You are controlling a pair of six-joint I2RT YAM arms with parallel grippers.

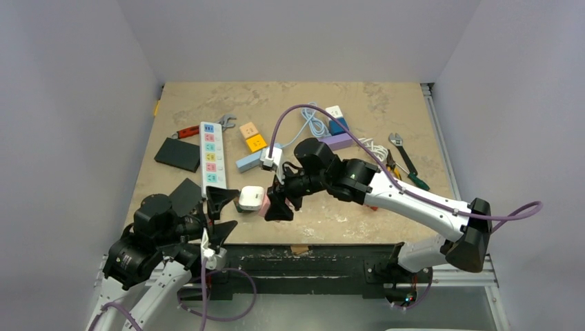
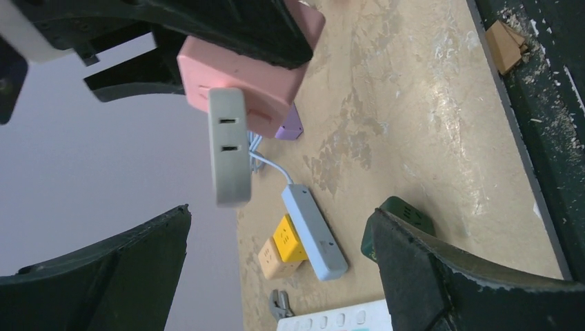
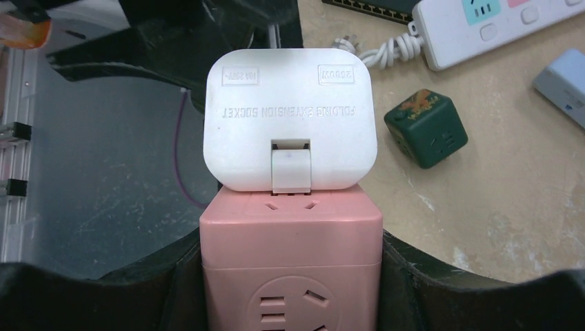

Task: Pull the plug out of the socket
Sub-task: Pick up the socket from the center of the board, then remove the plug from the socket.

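Observation:
A pink cube socket (image 3: 290, 276) carries a white plug (image 3: 290, 127) pushed into its top face. My right gripper (image 3: 291, 252) is shut on the pink socket's two sides and holds it above the table's near edge. From above, the white plug (image 1: 251, 198) points left, toward my left gripper (image 1: 224, 215). The left gripper (image 2: 279, 217) is open wide. In its wrist view the white plug (image 2: 229, 146) and pink socket (image 2: 241, 83) hang just beyond its fingertips, not between them.
A green cube socket (image 3: 425, 127) lies on the table close by. A long white power strip (image 1: 212, 153), a black box (image 1: 177, 154), yellow (image 1: 256, 143) and tan (image 1: 248, 129) cubes, a pale blue strip (image 1: 248, 161) and hand tools (image 1: 407, 162) lie farther back.

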